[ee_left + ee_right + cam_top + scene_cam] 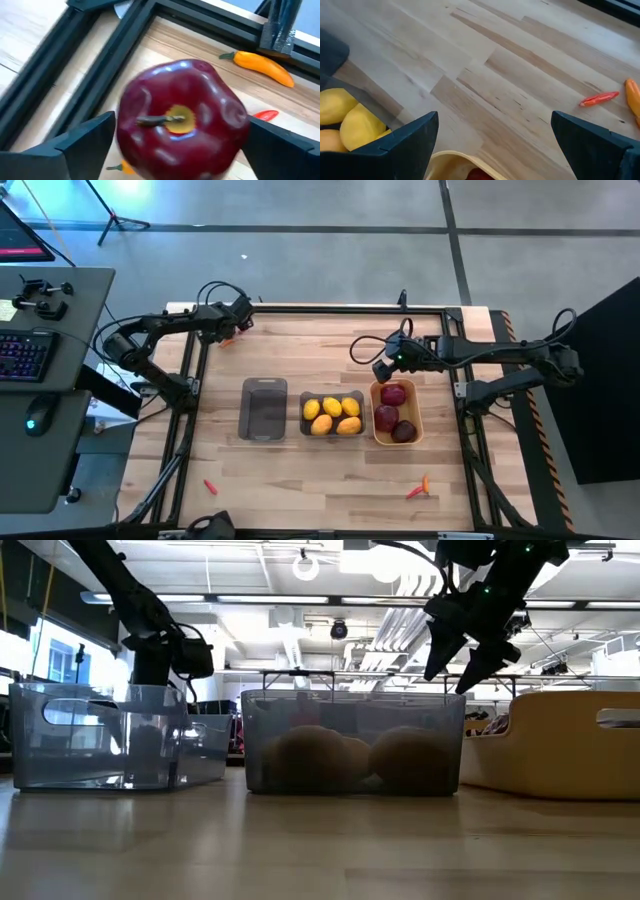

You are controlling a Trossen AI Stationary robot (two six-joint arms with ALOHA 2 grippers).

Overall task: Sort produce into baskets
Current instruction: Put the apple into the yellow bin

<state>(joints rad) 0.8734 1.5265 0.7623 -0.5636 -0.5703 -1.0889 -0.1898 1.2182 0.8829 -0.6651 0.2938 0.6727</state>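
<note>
Wooden table, seen from above, carries three baskets in a row: I count an empty grey basket on the left, a middle grey basket with five lemons, and an orange basket on the right with three apples. My left gripper, at the far left corner, brackets a fourth apple, fingers spread. My right gripper hovers with fingers spread, empty, over the orange basket's far edge. Three small peppers lie near the front edge.

No readable text, label or number anywhere
</note>
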